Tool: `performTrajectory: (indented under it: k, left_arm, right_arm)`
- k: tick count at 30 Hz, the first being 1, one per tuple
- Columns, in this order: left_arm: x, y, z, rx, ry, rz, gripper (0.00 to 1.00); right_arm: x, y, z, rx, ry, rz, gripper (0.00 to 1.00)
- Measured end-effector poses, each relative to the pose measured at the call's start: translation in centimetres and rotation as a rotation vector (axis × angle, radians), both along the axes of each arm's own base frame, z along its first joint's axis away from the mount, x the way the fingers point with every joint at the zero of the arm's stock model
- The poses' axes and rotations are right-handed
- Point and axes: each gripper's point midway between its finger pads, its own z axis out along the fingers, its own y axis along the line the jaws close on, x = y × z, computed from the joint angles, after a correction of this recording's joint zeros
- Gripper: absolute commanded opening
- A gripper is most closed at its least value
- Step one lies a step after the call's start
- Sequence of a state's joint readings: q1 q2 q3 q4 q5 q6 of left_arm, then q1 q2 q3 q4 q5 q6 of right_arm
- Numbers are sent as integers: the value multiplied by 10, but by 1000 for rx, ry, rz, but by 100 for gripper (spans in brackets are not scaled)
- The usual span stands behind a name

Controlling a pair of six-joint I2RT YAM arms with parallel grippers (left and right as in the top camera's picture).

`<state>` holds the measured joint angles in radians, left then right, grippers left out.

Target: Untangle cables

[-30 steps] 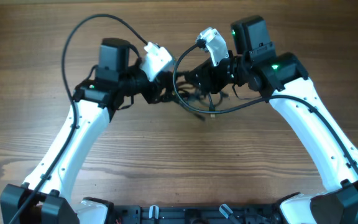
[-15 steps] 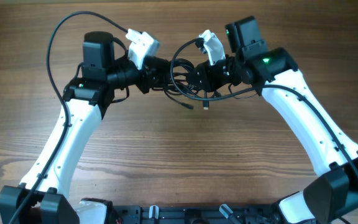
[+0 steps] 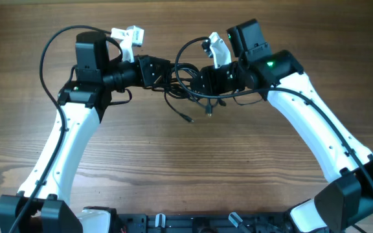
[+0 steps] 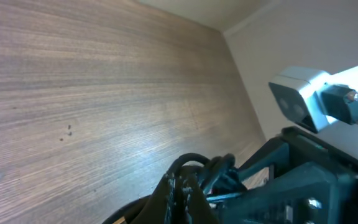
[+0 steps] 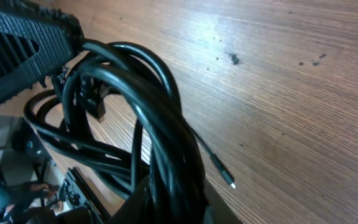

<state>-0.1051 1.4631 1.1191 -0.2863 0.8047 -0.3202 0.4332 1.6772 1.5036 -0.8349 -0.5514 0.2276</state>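
Your left jaws are pinching fully shut on the cables [image 3: 185,89]. Your right jaws are gripping the same tangle from the opposite side and are closing only partway around the thick bundle. You are holding it between both sets of jaws, in the air above the middle of the bench. Two loose plug ends [image 3: 188,120] are trailing toward the near edge.
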Motion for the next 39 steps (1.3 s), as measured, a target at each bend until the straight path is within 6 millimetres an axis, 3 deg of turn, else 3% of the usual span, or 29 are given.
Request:
performTrajectory:
  k: [3, 5, 9, 15, 24, 30, 32, 34, 35, 39]
  left_arm:
    - [10, 17, -2, 30, -15, 59, 4]
    - [14, 26, -4, 56, -36, 80, 4]
    - [8, 19, 0, 59, -91, 4, 4]
    - [-6, 6, 10, -25, -84, -94, 4]
    - [-16, -2, 17, -187, 127, -69, 4]
    - [-24, -7, 22, -266, 231, -78, 4]
    - [-25, -7, 24, -278, 245, -83, 4]
    - [-26, -8, 25, -289, 254, -85, 4]
    - [-26, -8, 26, -291, 255, -86, 4]
    - [-23, -6, 26, -291, 255, -72, 4]
  right_arm:
    - [9, -7, 12, -7, -37, -38, 58]
    - [15, -12, 31, -2, -103, -62, 58]
    - [23, -12, 55, -5, -254, -13, 54]
    - [18, -5, 55, -73, -426, 185, 50]
    - [3, 26, 44, -112, -610, 486, 48]
    - [18, 41, 27, -116, -669, 549, 48]
    - [24, 44, 21, -118, -677, 553, 41]
    - [28, 47, 15, -119, -676, 557, 17]
    - [28, 47, 14, -118, -671, 556, 9]
    - [28, 47, 13, -110, -650, 540, 4]
